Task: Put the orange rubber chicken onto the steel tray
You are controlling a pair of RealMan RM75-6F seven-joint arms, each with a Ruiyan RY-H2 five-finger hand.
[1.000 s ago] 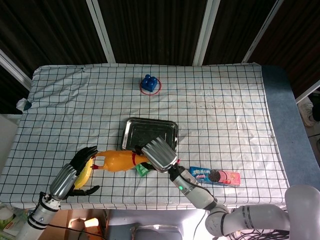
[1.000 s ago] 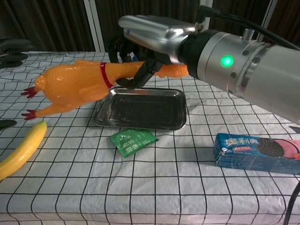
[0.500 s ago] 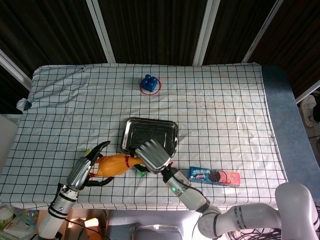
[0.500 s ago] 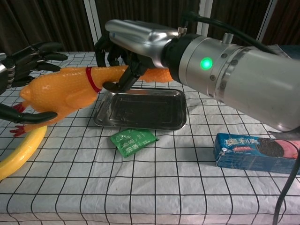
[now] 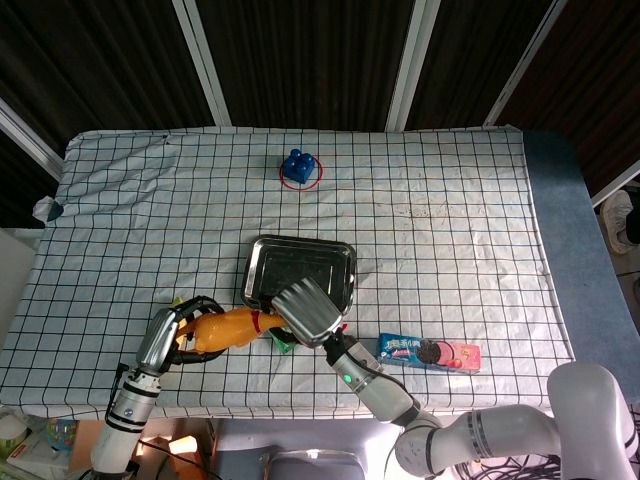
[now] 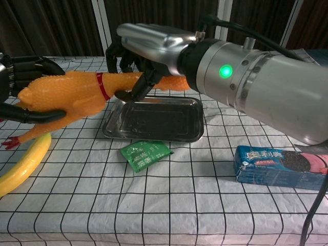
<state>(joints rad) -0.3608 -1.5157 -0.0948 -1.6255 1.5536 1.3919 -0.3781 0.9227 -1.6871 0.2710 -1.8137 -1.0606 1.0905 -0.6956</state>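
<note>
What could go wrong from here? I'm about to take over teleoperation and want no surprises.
Both robot hands hold the orange rubber chicken in the air: the right robot hand at the neck end, the left robot hand around the body. Pulling apart could stretch it or tear it loose. It hangs left of the steel tray, so an early release would likely drop it on the banana or the green packet.

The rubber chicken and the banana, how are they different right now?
The rubber chicken is orange with a red collar; the banana is plain yellow. The chicken is off the cloth, gripped by the right hand at its neck and the left hand at its body; the banana lies untouched on the table. The chicken looks bulkier than the slim banana. Both sit left of the steel tray.
</note>
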